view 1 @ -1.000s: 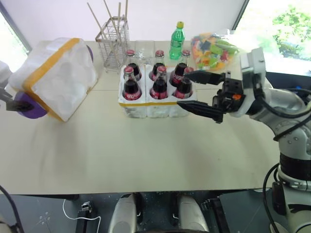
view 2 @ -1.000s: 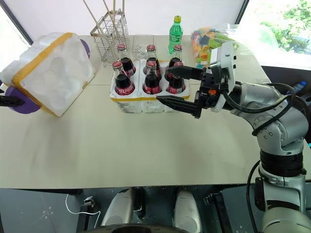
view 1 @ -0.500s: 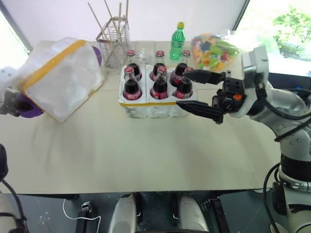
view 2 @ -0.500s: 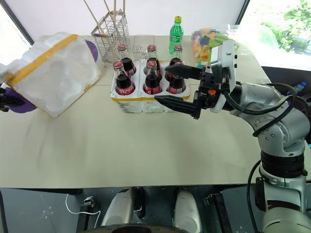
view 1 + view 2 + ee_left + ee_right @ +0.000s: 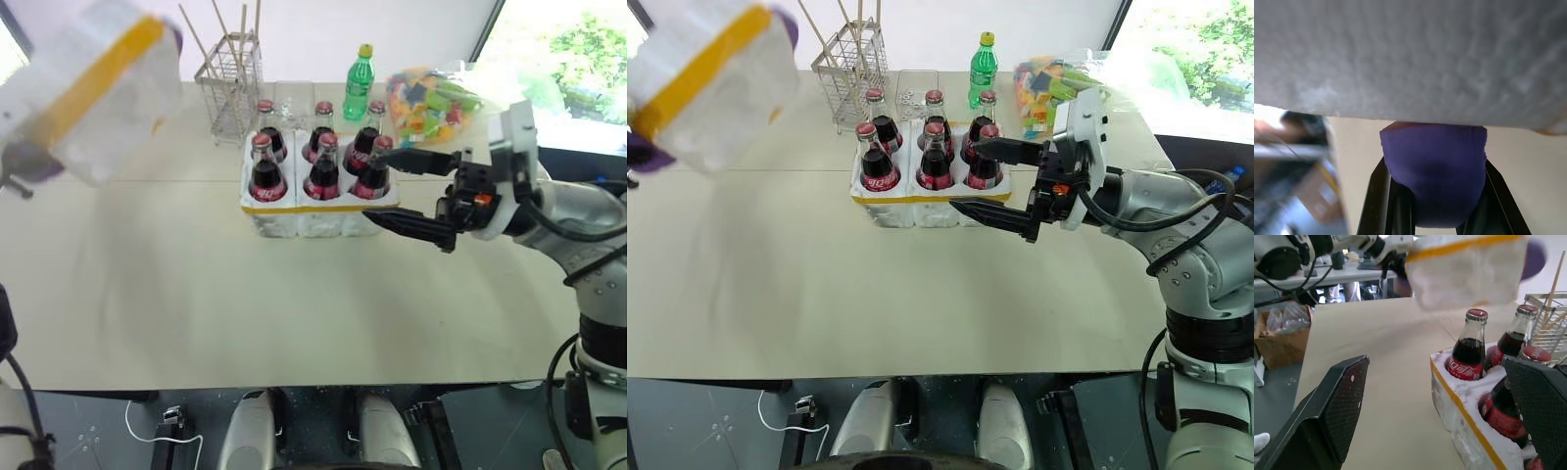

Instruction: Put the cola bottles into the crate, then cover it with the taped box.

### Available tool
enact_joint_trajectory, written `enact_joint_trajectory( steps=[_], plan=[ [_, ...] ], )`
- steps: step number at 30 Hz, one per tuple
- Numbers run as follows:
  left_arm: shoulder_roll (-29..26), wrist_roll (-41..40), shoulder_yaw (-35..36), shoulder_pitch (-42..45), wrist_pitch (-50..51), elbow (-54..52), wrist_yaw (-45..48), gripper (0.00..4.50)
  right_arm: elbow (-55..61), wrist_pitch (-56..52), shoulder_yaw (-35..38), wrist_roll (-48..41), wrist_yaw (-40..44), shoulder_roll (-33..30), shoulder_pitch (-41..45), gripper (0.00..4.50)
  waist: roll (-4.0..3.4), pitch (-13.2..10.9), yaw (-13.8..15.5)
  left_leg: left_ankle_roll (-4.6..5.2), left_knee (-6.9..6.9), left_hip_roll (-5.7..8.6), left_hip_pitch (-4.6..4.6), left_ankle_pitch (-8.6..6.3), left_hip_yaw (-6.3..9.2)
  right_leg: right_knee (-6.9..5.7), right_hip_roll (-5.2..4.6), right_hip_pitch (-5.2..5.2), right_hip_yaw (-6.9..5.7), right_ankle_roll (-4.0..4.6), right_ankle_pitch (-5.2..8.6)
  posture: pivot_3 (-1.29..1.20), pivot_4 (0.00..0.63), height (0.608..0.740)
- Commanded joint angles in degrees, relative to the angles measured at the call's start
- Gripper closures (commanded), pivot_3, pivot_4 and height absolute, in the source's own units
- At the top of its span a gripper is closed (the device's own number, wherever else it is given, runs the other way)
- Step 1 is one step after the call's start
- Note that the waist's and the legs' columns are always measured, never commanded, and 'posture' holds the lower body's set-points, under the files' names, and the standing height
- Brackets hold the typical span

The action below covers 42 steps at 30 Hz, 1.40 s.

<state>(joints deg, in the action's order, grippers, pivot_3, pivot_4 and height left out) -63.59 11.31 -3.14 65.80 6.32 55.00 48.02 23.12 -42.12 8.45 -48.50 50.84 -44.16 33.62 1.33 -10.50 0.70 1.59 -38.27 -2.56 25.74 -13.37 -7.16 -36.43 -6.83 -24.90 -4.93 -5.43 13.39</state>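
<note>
Table (image 5: 196, 294): left gripper (image 5: 1432, 230) pinches the box's (image 5: 88, 88) purple disc (image 5: 1432, 188), upper left; right gripper (image 5: 411, 191) gapes empty beside the crate (image 5: 313, 211). Thin grip may slip.

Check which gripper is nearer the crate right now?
Right. The right gripper sits open at the crate's right end, beside the cola bottles. The left gripper is far off to the crate's left, shut on a purple disc of the raised taped box.

my left pincer (image 5: 1436, 215) is clamped tight with its two black fingers (image 5: 1378, 200) pinched together, arm raised out at my left. my right pincer (image 5: 1004, 181) points sideways across my front, jaws spread wide.
</note>
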Motion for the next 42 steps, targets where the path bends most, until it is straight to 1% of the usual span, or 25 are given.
enact_joint_trajectory(
  steps=[1, 3, 6, 10, 11, 12, 17, 24, 28, 34, 35, 36, 37, 39, 42],
  plan=[
    [-0.43, -3.39, 4.71, -4.34, -6.97, -11.81, -3.37, 4.15, 0.02, 0.6, 1.67, 0.27, 0.25, -1.17, -0.59, 0.0, 0.0, 0.0, -0.11, 0.0, 0.0, 0.0, 0.0, 0.0, 0.0, 0.0, -0.01, 0.0, 0.0, 0.0, 0.0, 0.0, 0.15, 0.736],
    [1.03, -4.76, 6.85, -8.02, -6.63, -20.04, -5.33, 4.15, -0.28, 0.62, 1.85, 0.62, -0.09, -1.29, -0.84, 0.0, -0.01, 0.0, -0.1, -0.01, 0.01, 0.0, -0.03, 0.01, -0.04, -0.01, -0.01, 0.0, 0.01, -0.01, -0.01, 0.0, 0.15, 0.736],
    [3.08, -2.62, 7.42, -12.17, -7.25, -31.15, -10.68, 4.15, -0.48, 0.37, 2.04, 0.49, -0.79, -1.18, -0.88, 0.0, 0.0, 0.0, 0.01, -0.04, -0.01, 0.03, -0.04, 0.03, -0.04, -0.08, 0.01, 0.0, 0.01, -0.01, -0.01, 0.0, 0.15, 0.736],
    [7.54, -0.18, 6.55, -13.11, -3.71, -41.37, -16.02, 4.15, -0.2, -0.86, 3.01, -1.02, -2.42, -0.7, -0.94, 0.0, 0.0, 0.01, 0.14, -0.04, -0.04, 0.12, -0.02, 0.03, -0.04, -0.07, 0.01, 0.03, 0.01, -0.02, -0.01, 0.0, 0.15, 0.736],
    [8.64, 1.78, 5.37, -12.9, -3.53, -42.82, -17.6, 4.15, -0.16, -1.07, 3.15, -1.26, -2.75, -0.65, -0.96, 0.0, 0.0, 0.01, 0.08, -0.06, -0.04, 0.14, -0.02, 0.04, -0.03, -0.07, 0.01, 0.04, 0.01, -0.03, -0.02, 0.0, 0.15, 0.736],
    [9.28, 3.21, 4.6, -12.77, -3.38, -43.64, -18.63, 4.15, -0.12, -1.24, 3.14, -1.37, -3.02, -0.61, -0.87, 0.0, 0.0, 0.01, 0.04, -0.08, -0.04, 0.15, -0.03, 0.06, -0.03, -0.07, 0.01, 0.04, 0.01, -0.03, -0.02, 0.0, 0.15, 0.736],
    [12.74, 13.42, -2.47, -13.5, -10.88, -46.45, -24.84, 4.15, 0.69, -2.06, 4.04, -2.08, -4.35, -0.69, -1.51, 0.0, -0.01, 0.01, 0.06, -0.1, 0.0, 0.16, -0.15, 0.07, -0.06, -0.06, 0.04, 0.11, 0.01, -0.04, -0.02, 0.0, 0.15, 0.736],
    [13.15, 22.78, -8.06, -14.68, -19.45, -44.45, -29.4, 4.15, 1.77, -2.67, 5.09, -3.35, -6.45, -0.62, -2.51, 0.0, -0.01, 0.01, 0.05, -0.07, 0.0, 0.15, -0.15, 0.05, -0.06, -0.04, 0.03, 0.11, 0.02, -0.04, -0.02, 0.0, 0.15, 0.736],
    [11.87, 29.56, -10.37, -16.69, -20.12, -44.33, -30.48, 4.15, 2.51, -2.61, 5.25, -3.59, -7.31, -0.47, -3.33, 0.0, -0.01, 0.01, 0.03, 0.0, 0.0, 0.15, -0.15, 0.01, -0.07, -0.04, 0.03, 0.11, 0.02, -0.04, -0.02, 0.0, 0.15, 0.736],
    [12.72, 34.22, -10.34, -23.17, -17.95, -50.13, -30.6, 4.15, 2.75, -2.44, 5.59, -3.84, -8.31, -0.12, -3.96, 0.0, -0.02, 0.02, 0.0, 0.0, 0.02, 0.11, -0.16, 0.0, -0.07, -0.04, 0.03, 0.1, 0.02, -0.04, -0.02, 0.0, 0.15, 0.736],
    [12.92, 34.67, -9.99, -23.83, -17.48, -50.72, -30.99, 3.13, 2.83, -2.48, 5.58, -3.92, -8.32, -0.09, -4.03, 0.0, -0.02, 0.02, 0.0, 0.01, 0.02, 0.09, -0.16, 0.0, -0.06, -0.04, 0.04, 0.1, 0.02, -0.04, -0.02, 0.0, 0.15, 0.736],
    [13.09, 34.94, -9.72, -24.26, -17.16, -51.14, -31.22, 2.76, 2.89, -2.5, 5.59, -3.97, -8.31, -0.09, -4.08, 0.0, -0.02, 0.02, 0.03, 0.01, 0.02, 0.08, -0.16, 0.0, -0.06, -0.03, 0.04, 0.1, 0.02, -0.04, -0.02, 0.0, 0.15, 0.736],
    [13.06, 34.47, -9.2, -25.82, -17.32, -52.54, -31.24, 2.1, 2.9, -2.41, 5.5, -3.81, -8.11, -0.23, -4.22, 0.0, -0.02, 0.02, 0.05, 0.02, 0.02, 0.07, -0.16, 0.0, -0.06, -0.04, 0.03, 0.11, 0.02, -0.04, -0.02, 0.0, 0.15, 0.736],
    [11.97, 33.83, -7.77, -29.27, -18.11, -55.09, -31.44, 1.43, 2.65, -2.26, 5.51, -3.42, -7.55, -0.71, -4.59, 0.0, -0.02, 0.02, 0.0, 0.02, 0.02, 0.06, -0.16, -0.01, -0.07, -0.03, 0.03, 0.11, 0.03, -0.04, -0.02, 0.0, 0.15, 0.736],
    [10.21, 33.54, -4.72, -33.25, -19.29, -57.04, -33.34, 1.43, 2.04, -2.19, 5.93, -2.53, -6.6, -1.9, -5.74, 0.0, -0.02, 0.02, 0.0, 0.03, 0.03, -0.02, -0.16, -0.01, -0.06, -0.02, 0.03, 0.1, 0.04, -0.04, -0.02, 0.0, 0.15, 0.736]
  ],
)
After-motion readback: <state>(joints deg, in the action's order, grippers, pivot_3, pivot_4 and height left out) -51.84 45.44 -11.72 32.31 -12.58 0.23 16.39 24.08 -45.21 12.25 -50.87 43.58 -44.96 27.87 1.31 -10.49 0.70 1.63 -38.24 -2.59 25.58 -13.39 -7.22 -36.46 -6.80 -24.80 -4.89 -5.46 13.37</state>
